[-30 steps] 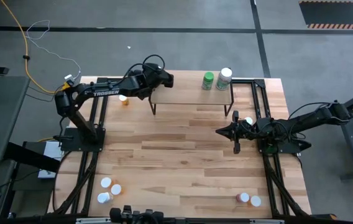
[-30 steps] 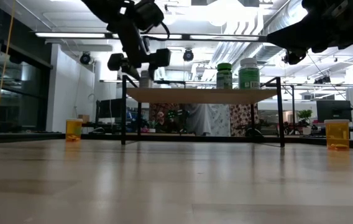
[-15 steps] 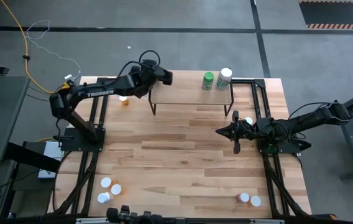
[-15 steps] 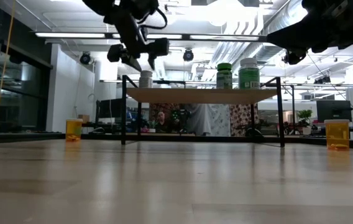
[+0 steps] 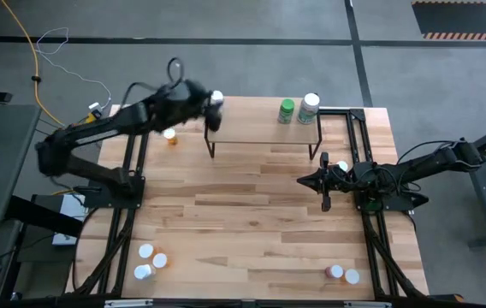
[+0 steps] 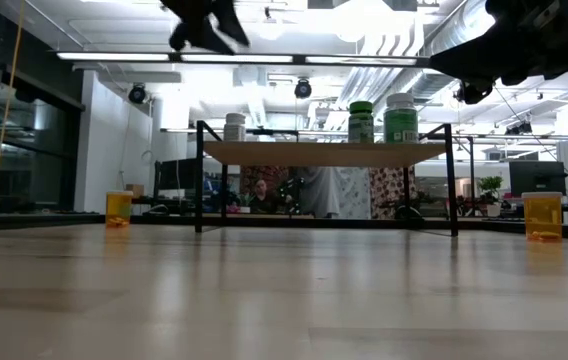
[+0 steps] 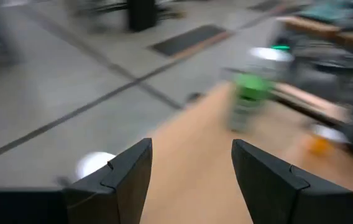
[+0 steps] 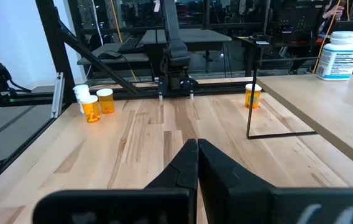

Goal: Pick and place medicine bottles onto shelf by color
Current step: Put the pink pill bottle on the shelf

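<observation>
The shelf stands at the table's far side. On its left end a white bottle stands upright on its base, also seen in the low view. A green bottle and a white bottle stand on its right end. My left gripper is open and blurred, hanging above and just left of the left bottle. My right gripper is shut and waits over the table's right half, beside an orange bottle.
An orange bottle stands on the table left of the shelf. Three bottles stand at the near left corner and two at the near right. Black frame rails run along both sides. The table's middle is bare wood.
My left gripper has let go of the white bottle on the shelf's left end, risen above it and drawn back toward the table's left edge in a quick, blurred move. The bottle stays upright on the shelf.
</observation>
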